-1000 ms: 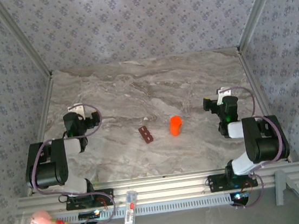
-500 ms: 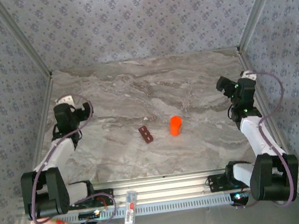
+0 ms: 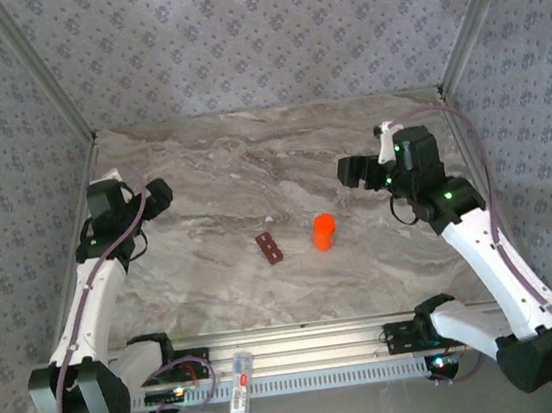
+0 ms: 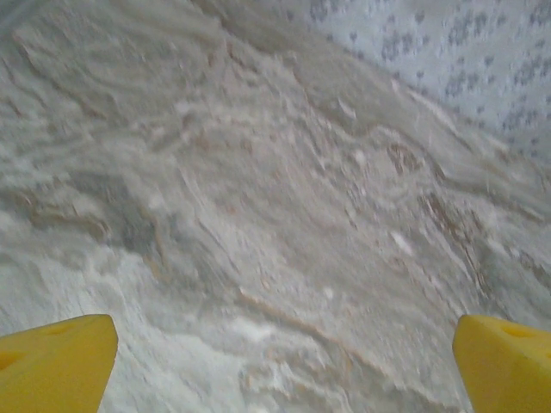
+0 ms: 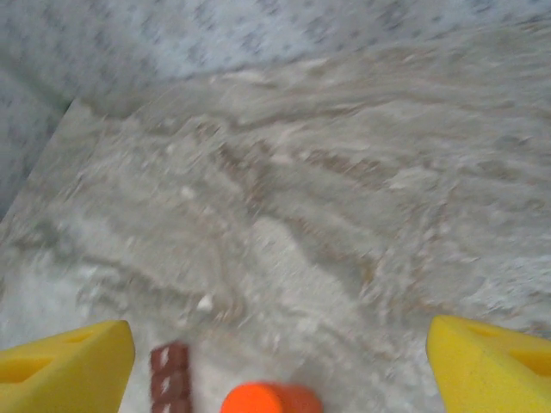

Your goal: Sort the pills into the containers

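The containers point(image 3: 270, 247), a short dark reddish-brown strip of square compartments, lie mid-table, and they also sit at the bottom left of the right wrist view point(image 5: 170, 372). A bright orange bottle point(image 3: 324, 231) stands just right of them and sits low in the right wrist view point(image 5: 271, 399). My right gripper point(image 3: 349, 170) hovers behind and to the right of the bottle, open point(image 5: 280, 366), nothing between its yellow fingers. My left gripper point(image 3: 156, 196) is open at the far left over bare marble point(image 4: 280, 370). The pills are too small to make out; a white speck point(image 5: 205, 302) lies beyond the strip.
Patterned walls close the table point(image 3: 270, 157) on three sides, with metal posts at the back corners. An aluminium rail point(image 3: 304, 349) runs along the near edge, and a small white-and-red item point(image 3: 241, 382) lies on it.
Both arms have stretched out from their folded poses. The right gripper swung left toward the table's middle, now facing the bottle. The left gripper shifted slightly toward the back left.
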You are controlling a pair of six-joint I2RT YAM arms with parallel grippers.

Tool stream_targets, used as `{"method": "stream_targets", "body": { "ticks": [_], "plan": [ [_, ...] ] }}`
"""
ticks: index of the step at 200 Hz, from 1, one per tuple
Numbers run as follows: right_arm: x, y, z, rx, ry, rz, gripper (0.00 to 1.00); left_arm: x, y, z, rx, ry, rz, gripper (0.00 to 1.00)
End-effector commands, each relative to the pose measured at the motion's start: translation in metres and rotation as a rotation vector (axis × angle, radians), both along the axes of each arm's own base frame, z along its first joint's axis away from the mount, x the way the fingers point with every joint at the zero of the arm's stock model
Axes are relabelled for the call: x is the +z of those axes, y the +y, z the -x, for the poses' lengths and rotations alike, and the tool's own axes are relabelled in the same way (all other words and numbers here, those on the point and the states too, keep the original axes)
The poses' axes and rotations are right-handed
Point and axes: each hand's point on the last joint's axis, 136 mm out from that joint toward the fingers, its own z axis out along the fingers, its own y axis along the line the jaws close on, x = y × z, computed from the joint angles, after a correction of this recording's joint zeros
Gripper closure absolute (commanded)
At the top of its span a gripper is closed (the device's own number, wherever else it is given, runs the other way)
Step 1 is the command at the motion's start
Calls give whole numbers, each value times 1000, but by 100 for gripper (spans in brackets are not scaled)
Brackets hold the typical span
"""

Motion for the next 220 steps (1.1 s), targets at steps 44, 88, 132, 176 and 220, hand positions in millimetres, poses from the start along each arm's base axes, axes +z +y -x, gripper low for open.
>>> {"method": "stream_targets", "body": {
  "ticks": [44, 88, 132, 176, 220],
  "plan": [
    [-13, 64, 53, 242, 171, 203, 16, 12, -29, 14, -68, 58, 67, 0],
    [-42, 114, 67, 379, 211, 336, 17, 18, -30, 22, -69, 80, 72, 0],
    [-101, 158, 73, 431, 256, 423, 17, 7, -32, 20, -56, 98, 94, 0],
    [-168, 189, 59, 410, 312, 484, 17, -15, -32, 14, 1, 124, 158, 0],
    [-216, 209, 50, 397, 372, 521, 19, -31, -34, 9, 14, 128, 189, 0]
  ]
}}
